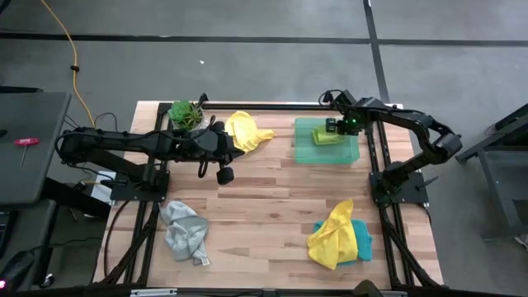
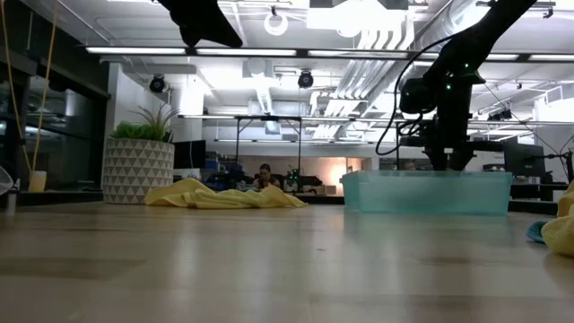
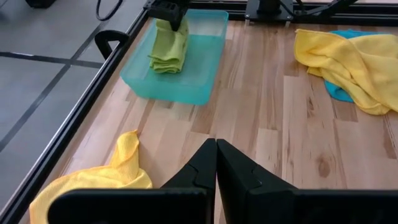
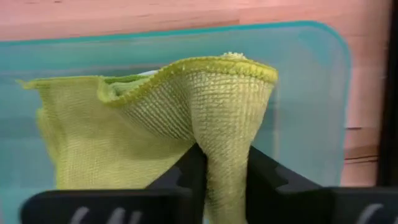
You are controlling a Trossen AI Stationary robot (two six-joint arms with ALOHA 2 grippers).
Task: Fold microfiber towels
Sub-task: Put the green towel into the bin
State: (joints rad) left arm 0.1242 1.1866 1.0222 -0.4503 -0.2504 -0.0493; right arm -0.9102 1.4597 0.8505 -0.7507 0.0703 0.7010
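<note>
The right gripper (image 1: 336,127) is down inside the green tray (image 1: 351,153) at the far right part of the table (image 1: 264,198), and its two fingers are clamped on a folded lime green towel (image 4: 186,118); the cloth is pinched between them and rises in a soft arch above the fingers, as the right wrist view shows. From the left wrist view the same lime green towel (image 3: 169,48) lies in the tray (image 3: 199,68) as a small folded stack, with the gripper (image 3: 169,14) on its upper end. The left gripper (image 3: 216,163) hangs over the middle of the table, near the far side, with its fingers pressed together and nothing between them. Just beside it, toward the far edge, a yellow towel (image 1: 246,130) lies crumpled, next to a small potted plant (image 1: 186,114). At the near right side a second yellow towel (image 1: 332,235) lies bunched on top of a teal-blue towel (image 1: 363,241), so that only the blue edge shows. At the near left side a grey towel (image 1: 185,232) lies crumpled and alone, well apart from the others. In the low view a person (image 2: 264,177) sits far back in the room behind the table.
</note>
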